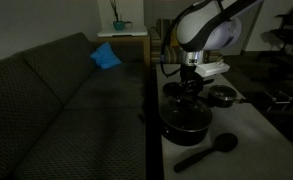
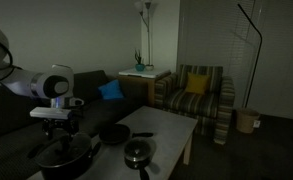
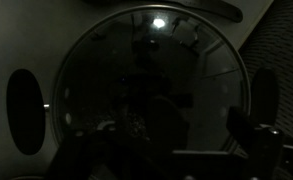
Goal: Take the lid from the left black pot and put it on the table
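Observation:
The large glass lid with its metal rim fills the wrist view and lies on the big left black pot, whose side handle shows beside it. In both exterior views the pot stands at the near end of the light table. My gripper hangs straight above the pot, close over the lid. In the wrist view its two dark fingers stand apart over the lid's lower edge, open. The knob is too dark to make out.
A shallower long-handled black pan and a small lidded saucepan stand on the table beside the pot. A dark sofa runs along the table. An armchair stands beyond its far end.

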`<move>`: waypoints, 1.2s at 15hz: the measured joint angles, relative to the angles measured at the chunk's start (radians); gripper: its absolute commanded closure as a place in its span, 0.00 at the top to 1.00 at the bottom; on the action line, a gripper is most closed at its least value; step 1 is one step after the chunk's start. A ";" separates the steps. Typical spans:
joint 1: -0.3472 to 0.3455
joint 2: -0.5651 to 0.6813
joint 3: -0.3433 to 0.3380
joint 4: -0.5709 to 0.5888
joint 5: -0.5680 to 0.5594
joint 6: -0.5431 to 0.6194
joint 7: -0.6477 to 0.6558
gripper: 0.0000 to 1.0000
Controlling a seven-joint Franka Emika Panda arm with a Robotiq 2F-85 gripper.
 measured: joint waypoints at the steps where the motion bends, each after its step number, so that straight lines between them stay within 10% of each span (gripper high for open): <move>1: 0.005 0.004 0.000 0.000 0.000 0.004 0.000 1.00; 12: 0.037 0.006 -0.036 -0.011 -0.066 0.041 -0.002 1.00; 13: 0.037 0.006 -0.036 -0.014 -0.066 0.046 -0.002 0.75; 18: 0.042 0.006 -0.036 -0.023 -0.066 0.060 -0.002 0.44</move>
